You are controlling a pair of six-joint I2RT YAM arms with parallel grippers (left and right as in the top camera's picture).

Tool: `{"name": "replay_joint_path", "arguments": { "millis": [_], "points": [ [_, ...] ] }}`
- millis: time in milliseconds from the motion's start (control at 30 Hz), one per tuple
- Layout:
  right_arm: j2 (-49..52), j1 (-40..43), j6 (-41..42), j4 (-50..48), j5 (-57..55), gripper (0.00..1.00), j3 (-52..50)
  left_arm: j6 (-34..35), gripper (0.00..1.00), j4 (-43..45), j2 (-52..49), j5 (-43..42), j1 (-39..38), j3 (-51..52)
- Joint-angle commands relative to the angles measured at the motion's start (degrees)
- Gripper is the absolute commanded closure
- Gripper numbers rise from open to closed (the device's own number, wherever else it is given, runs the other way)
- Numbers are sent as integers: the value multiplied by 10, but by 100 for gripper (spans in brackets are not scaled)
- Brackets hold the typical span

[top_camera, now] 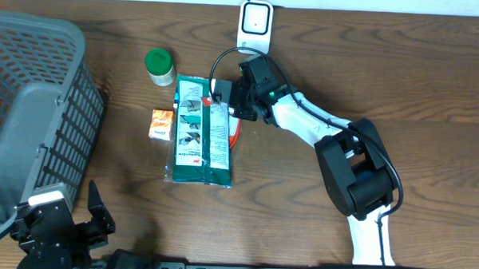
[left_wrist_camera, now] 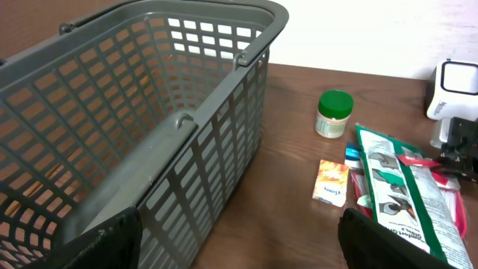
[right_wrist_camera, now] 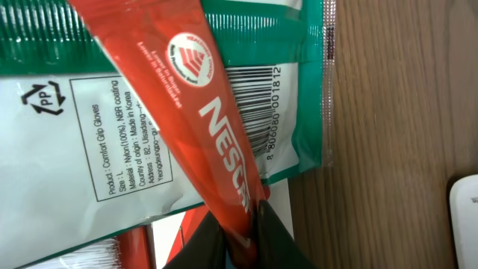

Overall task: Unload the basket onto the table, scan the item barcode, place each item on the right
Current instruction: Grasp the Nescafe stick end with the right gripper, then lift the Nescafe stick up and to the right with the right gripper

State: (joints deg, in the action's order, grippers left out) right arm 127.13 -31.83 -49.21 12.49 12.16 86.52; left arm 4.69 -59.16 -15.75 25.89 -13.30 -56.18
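Wooden table (top_camera: 385,92): basket (top_camera: 33,103) at left edge, scanner (top_camera: 254,23) at far edge, centre. Glove pack (top_camera: 195,141) mid-table, its barcode (right_wrist_camera: 258,97) face up. Jar (top_camera: 159,66) and orange packet (top_camera: 161,124) between pack and basket. Right gripper (right_wrist_camera: 239,232) pinches red stick (right_wrist_camera: 202,142) over pack's barcode end. Left gripper (top_camera: 65,216) spread wide, near-left corner.
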Motion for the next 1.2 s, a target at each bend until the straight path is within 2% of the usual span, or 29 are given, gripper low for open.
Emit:
{"name": "replay_joint_path", "arguments": {
  "millis": [0, 267, 633, 833, 967, 1167],
  "points": [
    [14, -2, 40, 0, 8, 90, 9, 3, 16, -2, -4, 8, -2, 5],
    [13, -2, 108, 2, 18, 95, 12, 3, 16, -5, -4, 8, -2, 5],
    [9, -2, 139, 16, 18, 99, 35, 3, 16, -15, -4, 8, -2, 5],
    [9, -1, 173, 67, 27, 99, 75, 3, 16, -17, -4, 8, -2, 5],
    [9, 3, 201, 121, 73, 99, 125, 3, 16, -17, -4, 8, -2, 5],
    [9, 41, 292, 193, 173, 99, 217, 3, 16, -17, -4, 8, -2, 5]
  ]
}}
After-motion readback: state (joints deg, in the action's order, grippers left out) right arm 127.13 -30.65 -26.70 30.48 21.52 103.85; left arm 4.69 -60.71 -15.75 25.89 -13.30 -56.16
